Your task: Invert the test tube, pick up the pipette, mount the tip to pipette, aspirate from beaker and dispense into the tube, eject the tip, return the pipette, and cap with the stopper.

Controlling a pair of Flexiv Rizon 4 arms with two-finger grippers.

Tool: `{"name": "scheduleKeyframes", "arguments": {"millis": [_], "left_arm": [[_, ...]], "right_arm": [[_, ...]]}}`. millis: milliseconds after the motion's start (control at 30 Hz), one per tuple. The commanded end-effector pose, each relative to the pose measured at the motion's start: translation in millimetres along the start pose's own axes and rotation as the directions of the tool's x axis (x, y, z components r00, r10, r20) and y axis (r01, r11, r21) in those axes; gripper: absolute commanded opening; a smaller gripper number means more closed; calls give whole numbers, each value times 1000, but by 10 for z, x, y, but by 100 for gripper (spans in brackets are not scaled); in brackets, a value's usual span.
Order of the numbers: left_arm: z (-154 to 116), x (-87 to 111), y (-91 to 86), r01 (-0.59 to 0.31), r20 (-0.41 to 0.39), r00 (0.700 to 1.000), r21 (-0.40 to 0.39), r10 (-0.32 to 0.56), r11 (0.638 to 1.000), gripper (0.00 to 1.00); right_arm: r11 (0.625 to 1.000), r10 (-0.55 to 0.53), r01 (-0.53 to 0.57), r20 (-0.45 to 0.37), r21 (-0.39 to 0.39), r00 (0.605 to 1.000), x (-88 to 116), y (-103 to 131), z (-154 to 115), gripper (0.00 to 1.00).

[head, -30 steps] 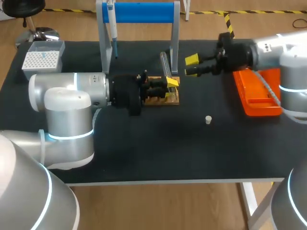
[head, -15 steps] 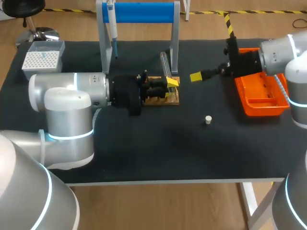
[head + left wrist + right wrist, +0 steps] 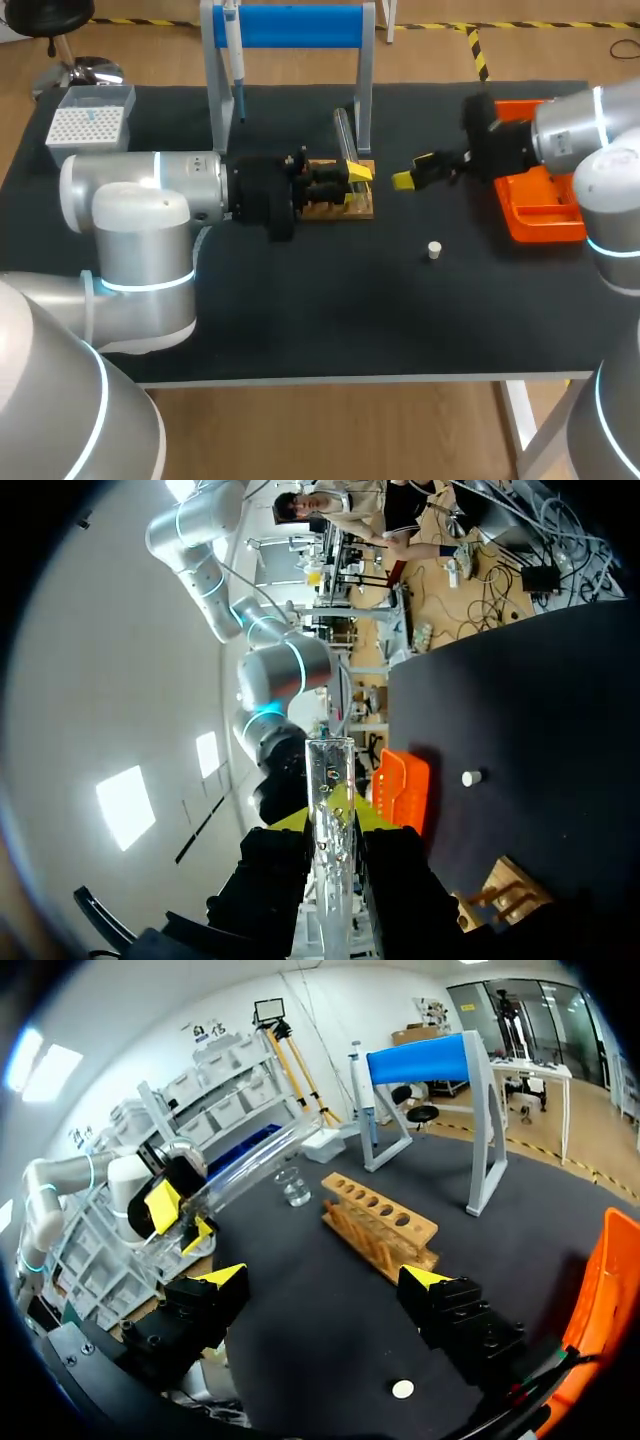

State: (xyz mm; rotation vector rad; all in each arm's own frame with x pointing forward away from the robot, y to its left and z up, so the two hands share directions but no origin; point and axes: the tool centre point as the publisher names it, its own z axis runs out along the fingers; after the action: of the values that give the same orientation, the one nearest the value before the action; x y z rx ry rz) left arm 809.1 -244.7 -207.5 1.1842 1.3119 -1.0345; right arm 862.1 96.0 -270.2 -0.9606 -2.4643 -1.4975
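Head view shows the black counter (image 3: pixel 300 320) with my left arm (image 3: pixel 140 200) lying across its middle and my right arm (image 3: pixel 590 130) coming in over the orange tray (image 3: pixel 545 215) at the right edge. A blue-barred stand (image 3: pixel 290 25) rises at the back, and the pipette (image 3: pixel 235 60) hangs from it. The white tip box (image 3: pixel 90 118) sits at the back left corner.

The wooden rack (image 3: pixel 362 203) lies under the left pincer (image 3: pixel 355 185). That pincer is clamped from both sides on the glass test tube (image 3: pixel 330 830), which slants up and away above the rack toward the stand's post. The right pincer (image 3: pixel 412 170) hangs just right of the rack, its fingers spread wide with nothing in them.

In the right wrist view, the small beaker (image 3: pixel 292 1186) stands beyond the rack. The white stopper (image 3: pixel 434 250) lies alone on the counter, near the tray and in front of the right pincer.
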Motion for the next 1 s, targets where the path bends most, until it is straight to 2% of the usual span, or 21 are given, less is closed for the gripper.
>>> {"name": "scheduleKeyframes", "arguments": {"millis": [33,300,500,1000], "left_arm": [[4,-1,4,-1,0,1000,0,1,1000,0],[4,-1,4,-1,0,1000,0,1,1000,0],[4,-1,4,-1,0,1000,0,1,1000,0],[4,-1,4,-1,0,1000,0,1,1000,0]], "right_arm": [[999,-33,32,15,3,999,-46,-14,189,100],[991,-135,134,53,30,989,-139,-25,407,100],[971,-237,232,90,64,967,-190,-62,601,100],[952,-303,295,125,80,945,-476,-100,862,100]]}}
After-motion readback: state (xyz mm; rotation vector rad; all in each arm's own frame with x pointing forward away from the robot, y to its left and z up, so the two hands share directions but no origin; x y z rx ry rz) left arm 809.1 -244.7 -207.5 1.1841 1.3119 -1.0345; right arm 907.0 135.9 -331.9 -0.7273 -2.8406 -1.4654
